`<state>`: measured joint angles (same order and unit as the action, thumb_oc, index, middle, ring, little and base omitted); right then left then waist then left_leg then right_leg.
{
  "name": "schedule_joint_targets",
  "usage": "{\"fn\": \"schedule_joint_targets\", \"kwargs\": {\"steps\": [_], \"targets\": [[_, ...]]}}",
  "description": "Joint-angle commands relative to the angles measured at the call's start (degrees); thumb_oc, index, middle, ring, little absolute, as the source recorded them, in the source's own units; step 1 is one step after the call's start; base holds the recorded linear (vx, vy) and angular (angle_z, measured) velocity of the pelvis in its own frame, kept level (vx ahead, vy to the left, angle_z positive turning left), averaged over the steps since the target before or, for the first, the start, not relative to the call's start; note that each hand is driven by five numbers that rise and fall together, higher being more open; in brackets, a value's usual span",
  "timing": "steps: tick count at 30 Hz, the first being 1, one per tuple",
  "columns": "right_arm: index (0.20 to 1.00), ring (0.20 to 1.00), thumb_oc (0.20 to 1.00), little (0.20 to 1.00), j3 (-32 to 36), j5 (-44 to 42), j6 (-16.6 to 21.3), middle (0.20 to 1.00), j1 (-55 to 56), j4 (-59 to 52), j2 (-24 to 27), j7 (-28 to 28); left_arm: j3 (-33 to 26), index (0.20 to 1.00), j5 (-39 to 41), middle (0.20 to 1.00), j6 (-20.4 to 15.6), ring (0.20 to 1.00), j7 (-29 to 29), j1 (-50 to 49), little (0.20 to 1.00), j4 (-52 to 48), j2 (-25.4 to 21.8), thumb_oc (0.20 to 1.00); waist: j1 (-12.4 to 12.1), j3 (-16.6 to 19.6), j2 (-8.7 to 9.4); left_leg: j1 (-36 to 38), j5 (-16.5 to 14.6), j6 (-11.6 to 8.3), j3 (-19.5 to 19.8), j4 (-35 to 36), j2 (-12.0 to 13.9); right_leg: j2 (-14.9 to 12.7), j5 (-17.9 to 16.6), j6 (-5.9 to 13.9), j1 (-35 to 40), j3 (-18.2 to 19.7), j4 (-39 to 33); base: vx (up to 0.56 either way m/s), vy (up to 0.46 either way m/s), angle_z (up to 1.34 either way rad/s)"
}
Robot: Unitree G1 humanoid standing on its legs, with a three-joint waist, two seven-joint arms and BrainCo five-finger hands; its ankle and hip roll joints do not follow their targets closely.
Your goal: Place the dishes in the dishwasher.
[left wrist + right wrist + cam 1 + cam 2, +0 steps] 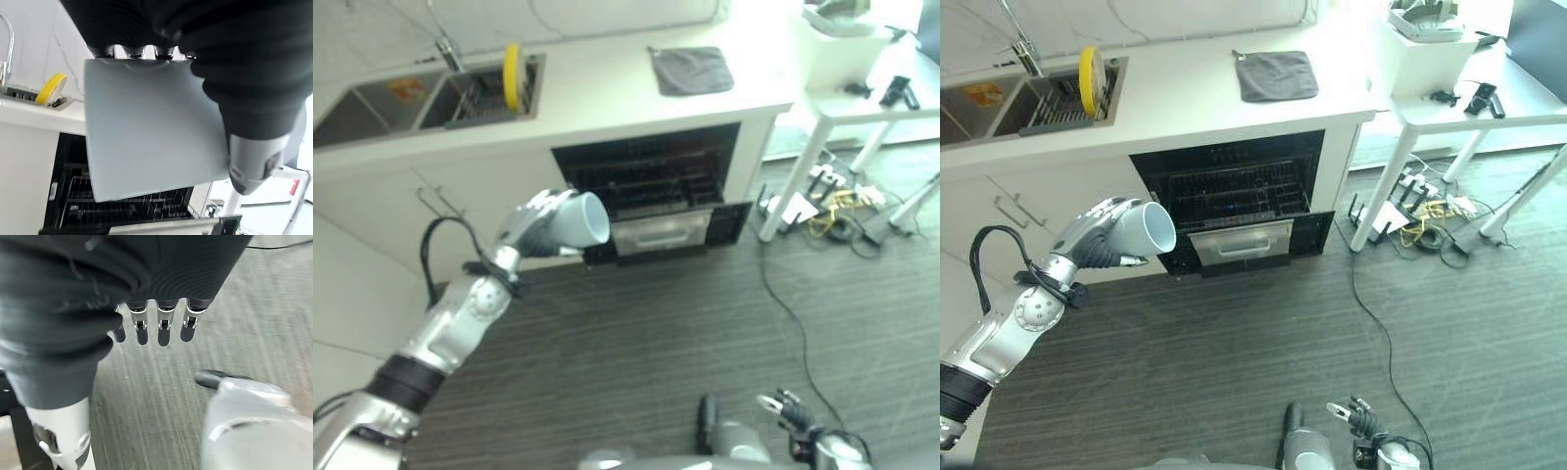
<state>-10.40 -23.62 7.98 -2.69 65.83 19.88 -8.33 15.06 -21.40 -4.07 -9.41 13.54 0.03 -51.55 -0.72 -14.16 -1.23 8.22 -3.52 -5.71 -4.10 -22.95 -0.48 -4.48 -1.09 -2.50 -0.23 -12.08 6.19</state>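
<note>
Left hand (1102, 235) grips pale cup (1149, 229), held near open dishwasher (1224, 191); not loaded yet. Yellow plate (1091, 78) waits in sink rack (right hand (156, 328) relaxed, empty).

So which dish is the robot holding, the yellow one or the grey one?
The grey cup. The left hand is wrapped around it in front of the open dishwasher, while the yellow plate stands on edge in the sink.
</note>
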Motion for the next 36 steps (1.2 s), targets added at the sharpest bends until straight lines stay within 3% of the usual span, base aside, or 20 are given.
{"fn": "schedule_joint_targets", "kwargs": {"steps": [1,2,4,6,8,11,16,20,22,24,26,27,29,32,36], "targets": [[1.000,1.000,1.000,1.000,1.0,0.4,0.3,1.000,1.5,0.7,1.5,-0.6,-3.7,0.200,-0.6,0.200,-1.0,0.200,-2.4,3.5,0.200,-1.6,0.1,0.200,1.5,1.9,-0.28,-8.0,-0.7,4.30,-4.7,2.5,5.6,-1.6,4.0,6.20,1.0,0.2,2.7,0.16,0.116,0.68],[1.000,1.000,1.000,1.000,2.3,1.0,0.2,1.000,1.6,1.7,2.0,-0.8,-3.2,0.200,-1.1,0.200,-0.6,0.200,-2.3,4.0,0.200,-2.1,1.5,0.200,1.7,2.1,-1.33,-7.8,3.3,2.16,-6.4,10.6,7.7,-1.2,4.9,6.30,2.6,-1.1,2.0,0.18,0.197,0.77],[1.000,1.000,1.000,1.000,3.1,1.2,-0.1,1.000,2.0,2.2,2.5,-0.8,-2.4,0.200,-1.6,0.200,0.3,0.200,-2.3,5.1,0.200,-2.7,2.8,0.200,1.5,2.0,-2.23,-9.7,9.4,-0.31,-8.1,18.4,10.0,-1.2,5.9,6.18,5.3,-2.2,0.3,0.19,0.279,0.77],[1.000,1.000,1.000,1.000,3.6,0.3,0.1,1.000,2.4,2.8,2.7,-0.6,-1.8,0.200,-2.0,0.200,0.0,0.200,-1.6,6.4,0.200,-2.6,3.8,0.200,1.1,2.0,-2.75,-11.2,12.4,-1.53,-8.8,22.2,11.4,-1.6,6.3,6.32,7.0,-3.1,-0.8,0.17,0.297,0.59],[1.000,1.000,1.000,1.000,2.8,-0.6,1.0,1.000,2.1,3.4,2.0,0.0,-2.1,0.200,-2.1,0.200,-1.1,0.200,-0.6,5.8,0.200,-2.6,3.8,0.200,-0.4,2.2,-2.63,-10.7,10.8,-0.86,-4.4,23.4,9.0,-2.6,7.0,7.01,7.7,-2.1,-0.2,0.24,0.336,0.12],[1.000,1.000,1.000,1.000,1.9,-3.3,0.6,1.000,2.1,2.6,0.6,1.0,-2.1,0.200,-2.5,0.200,-2.5,0.200,1.0,5.5,0.200,-2.2,3.3,0.200,-1.3,2.9,-2.73,-10.2,7.3,1.57,-0.9,21.2,5.6,-3.4,8.5,7.25,6.8,-0.6,3.8,0.22,0.315,-0.21],[1.000,1.000,1.000,1.000,0.9,-3.8,0.5,1.000,2.4,1.3,-0.9,2.7,0.0,0.200,-1.8,0.200,-4.0,0.200,0.8,7.7,0.200,0.2,3.2,0.200,-1.1,2.9,-2.20,-9.4,3.6,4.85,-2.3,17.8,3.3,-5.4,9.2,8.14,5.7,-0.2,8.4,0.15,0.224,-0.11],[1.000,1.000,1.000,1.000,0.6,-4.8,0.9,1.000,3.2,-0.8,-1.8,4.5,2.0,0.200,-1.4,0.200,-5.2,0.200,1.6,10.3,0.200,1.3,2.9,0.200,-0.4,3.2,-1.25,-8.2,1.3,8.19,-4.8,17.8,1.1,-6.5,6.4,10.30,4.0,0.7,15.4,0.15,0.242,-0.03],[1.000,1.000,1.000,1.000,0.6,-4.6,0.4,1.000,3.8,-2.2,-1.9,5.1,2.8,0.200,-1.0,0.200,-4.8,0.200,2.3,11.7,0.200,1.7,2.2,0.200,-0.1,2.8,-1.09,-7.0,-0.1,9.75,-5.9,18.0,0.1,-7.0,4.6,10.46,1.1,-0.7,23.3,0.16,0.221,-0.12],[1.000,1.000,1.000,1.000,0.5,-3.9,0.6,1.000,3.3,-1.8,-1.9,4.8,3.0,0.200,-0.5,0.200,-4.6,0.200,2.1,12.0,0.200,1.7,1.5,0.200,-0.1,2.4,-0.88,-5.5,-0.5,9.86,-7.0,18.8,-0.1,-7.9,3.1,10.39,-1.0,-1.3,23.2,0.12,0.048,-0.35],[1.000,1.000,1.000,1.000,0.7,-3.9,0.7,1.000,3.0,-1.6,-1.7,4.6,2.9,0.200,-0.2,0.200,-4.2,0.200,2.0,12.1,0.200,0.9,0.8,0.200,0.3,2.1,-0.40,-4.7,-0.8,9.29,-7.4,18.9,0.1,-8.1,2.5,10.55,-1.3,-1.0,16.6,0.12,-0.171,-0.25],[1.000,1.000,1.000,1.000,1.1,-3.5,0.4,1.000,1.9,-1.1,-1.3,3.7,3.5,0.200,0.4,0.200,-2.9,0.200,1.4,13.2,0.200,0.2,-0.5,0.200,0.8,1.4,0.87,-3.7,-2.1,8.64,-7.9,18.5,0.4,-10.2,-3.0,12.49,-2.1,0.1,7.1,0.16,-0.340,-0.05],[1.000,1.000,1.000,1.000,1.4,-3.0,0.4,1.000,1.4,-0.8,-1.5,3.1,4.0,0.200,1.6,0.200,-3.6,0.200,-0.4,13.7,0.200,0.3,-1.9,0.200,1.1,0.9,1.55,-3.0,-3.4,8.28,-8.0,18.0,1.2,-11.5,-6.2,14.16,-3.2,1.4,4.2,0.16,-0.342,-0.09],[1.000,1.000,1.000,1.000,1.5,-1.4,0.1,1.000,1.2,-1.1,-2.1,2.0,2.3,0.200,1.6,0.200,-4.6,0.200,-1.5,12.4,0.200,-1.8,-2.7,0.200,0.5,0.9,2.04,-2.5,-4.1,7.07,-8.5,16.8,4.2,-12.0,-4.7,14.75,-2.6,-0.2,2.2,0.20,-0.381,0.11],[1.000,1.000,1.000,1.000,0.9,0.1,-1.2,1.000,1.8,-0.1,-1.8,1.5,-0.3,0.200,-0.9,0.200,-3.9,0.200,-1.7,8.4,0.200,-4.1,-0.7,0.200,0.4,1.8,2.12,-1.7,-3.7,5.17,-7.3,16.0,7.0,-9.1,-0.6,13.73,-0.3,-0.9,1.2,0.25,-0.416,0.07]]}}
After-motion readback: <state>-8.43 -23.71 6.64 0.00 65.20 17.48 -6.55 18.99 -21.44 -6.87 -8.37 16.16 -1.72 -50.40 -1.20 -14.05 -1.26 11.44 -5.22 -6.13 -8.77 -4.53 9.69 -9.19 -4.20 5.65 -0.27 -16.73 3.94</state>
